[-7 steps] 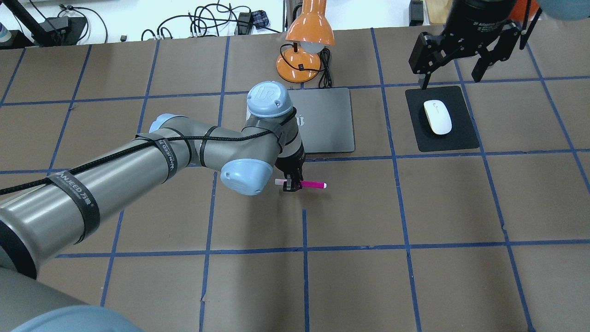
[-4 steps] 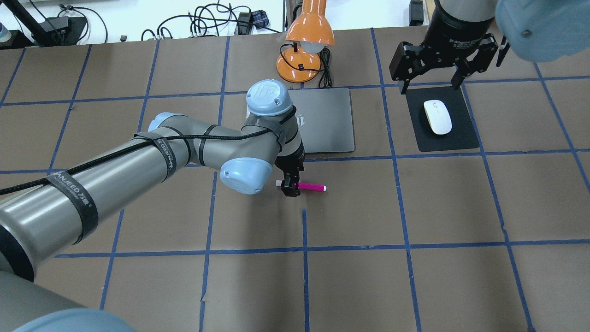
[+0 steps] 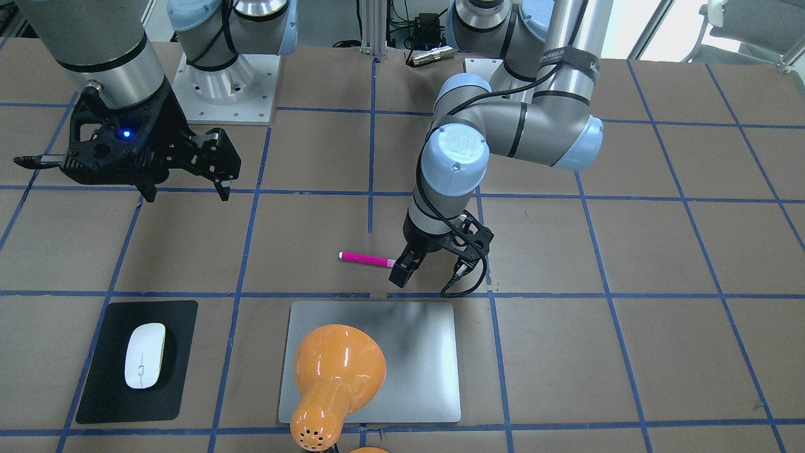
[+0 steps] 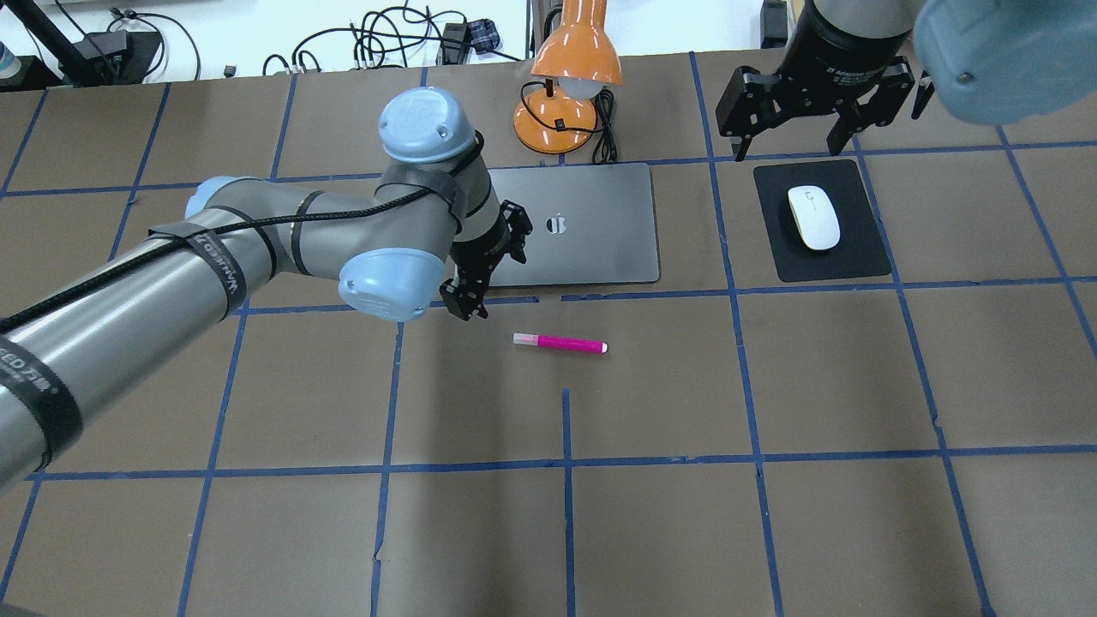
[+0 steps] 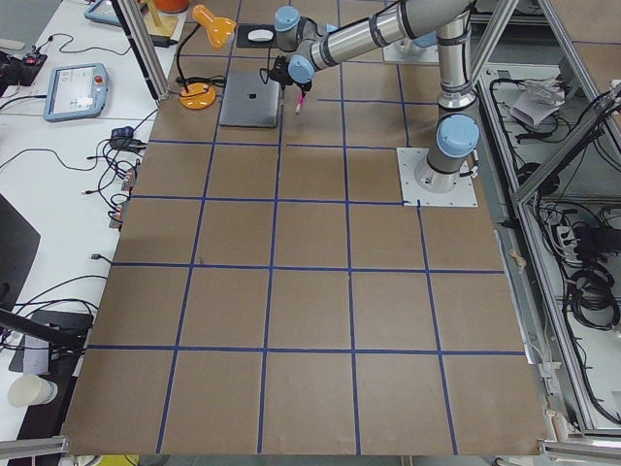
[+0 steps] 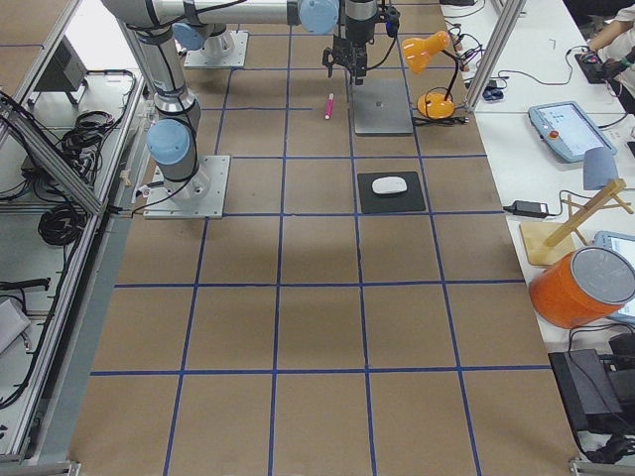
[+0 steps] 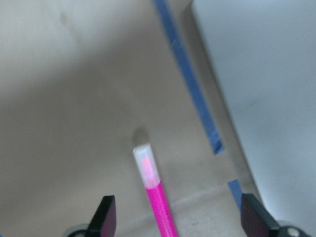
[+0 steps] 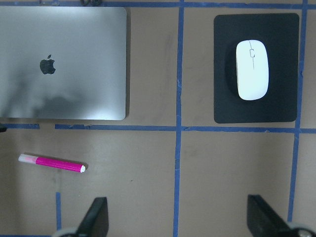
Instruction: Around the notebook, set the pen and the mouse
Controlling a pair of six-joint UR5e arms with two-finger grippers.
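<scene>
While the pen [image 4: 560, 344] lies free on the worktop [image 4: 686, 386], just beside the notebook [image 4: 591, 224], the left claw [image 4: 465, 307] hangs released near its pale end. The right claw [image 4: 787, 147] hovers spread wide, empty. The mouse [image 4: 813, 217] rests on the black mat [image 4: 857, 257].

Magenta pen [image 4: 560, 344], white mouse [image 4: 813, 218], silver notebook [image 4: 600, 248], black mat [image 4: 864, 257].

We see a brown table top [image 4: 771, 386] w/ blue tape grid [image 4: 566, 428]; orange desk lamp [image 4: 576, 43] at its far edge. White bench [image 5: 39, 146] alongside w/ cables [image 5: 107, 160], a tablet [image 5: 75, 90], paper cup [image 5: 27, 390]. Orange drum [image 6: 580, 288] on the same bench. Alu frame rail [image 6: 84, 297] on the opp. side. Even indoor light, soft shadows
</scene>
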